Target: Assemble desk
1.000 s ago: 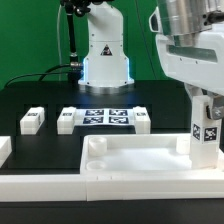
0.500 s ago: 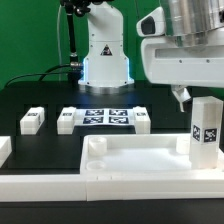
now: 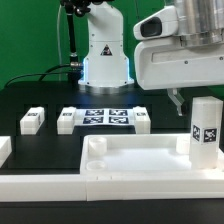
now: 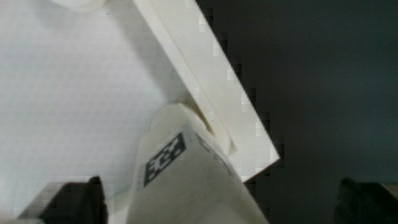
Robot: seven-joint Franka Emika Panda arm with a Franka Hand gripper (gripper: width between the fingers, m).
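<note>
While 1 leg (image 3: 205, 130) stands upright, the gripper's (image 4: 219, 198) spread fingers (image 4: 75, 200) are cropped.

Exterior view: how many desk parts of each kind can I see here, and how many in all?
Desk top: 1
Legs: 4 (upright leg standing in the desk top's corner; first loose leg, second loose leg and third loose leg lying on the table)
Total: 5
</note>
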